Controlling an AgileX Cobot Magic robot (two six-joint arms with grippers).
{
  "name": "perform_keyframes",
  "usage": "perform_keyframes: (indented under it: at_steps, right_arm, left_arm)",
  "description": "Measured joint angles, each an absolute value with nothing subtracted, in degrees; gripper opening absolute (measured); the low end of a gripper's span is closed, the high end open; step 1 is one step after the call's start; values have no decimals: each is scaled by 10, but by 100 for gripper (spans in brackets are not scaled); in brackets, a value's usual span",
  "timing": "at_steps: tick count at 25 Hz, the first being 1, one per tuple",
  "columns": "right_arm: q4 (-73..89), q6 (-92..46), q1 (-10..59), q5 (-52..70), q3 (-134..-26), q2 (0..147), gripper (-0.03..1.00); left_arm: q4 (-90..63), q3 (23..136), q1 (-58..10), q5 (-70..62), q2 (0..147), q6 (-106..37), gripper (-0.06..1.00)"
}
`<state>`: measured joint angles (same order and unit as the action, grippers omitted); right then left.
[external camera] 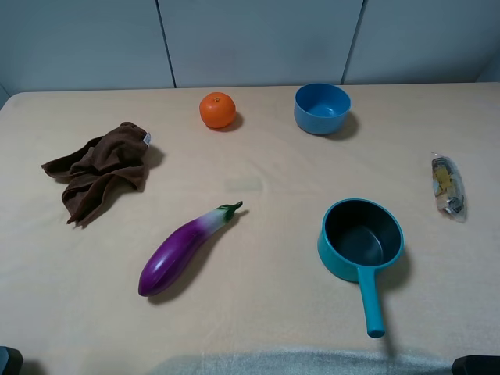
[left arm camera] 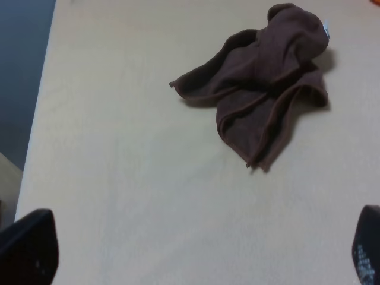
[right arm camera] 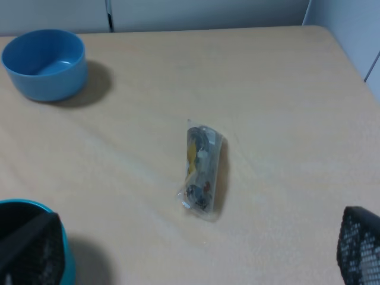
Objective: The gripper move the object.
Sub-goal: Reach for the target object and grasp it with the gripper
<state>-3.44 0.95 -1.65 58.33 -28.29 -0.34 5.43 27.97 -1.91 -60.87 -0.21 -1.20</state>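
The teal saucepan point(external camera: 361, 238) stands upright on the table at the front right, dark grey inside, with its long handle point(external camera: 370, 301) pointing to the front edge. Part of its teal rim shows in the right wrist view point(right arm camera: 27, 204), behind one finger. My right gripper point(right arm camera: 193, 252) is open and empty, back near the front right corner point(external camera: 476, 365), apart from the pan. My left gripper point(left arm camera: 196, 255) is open and empty at the front left corner point(external camera: 8, 361).
A brown cloth point(external camera: 101, 168) point(left arm camera: 267, 77) lies at the left. A purple eggplant point(external camera: 183, 250) lies front of centre. An orange point(external camera: 218, 109) and a handleless blue bowl point(external camera: 322, 108) point(right arm camera: 44, 62) stand at the back. A clear snack packet point(external camera: 448, 186) point(right arm camera: 202, 169) lies at the right.
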Motion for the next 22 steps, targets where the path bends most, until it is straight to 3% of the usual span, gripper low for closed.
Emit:
perform_keyframes:
  at_steps: [22]
  right_arm:
    - [-34,9,-16,583,-283,-3,69]
  left_arm:
    - [54,280,-19,-609,-2,-12,99]
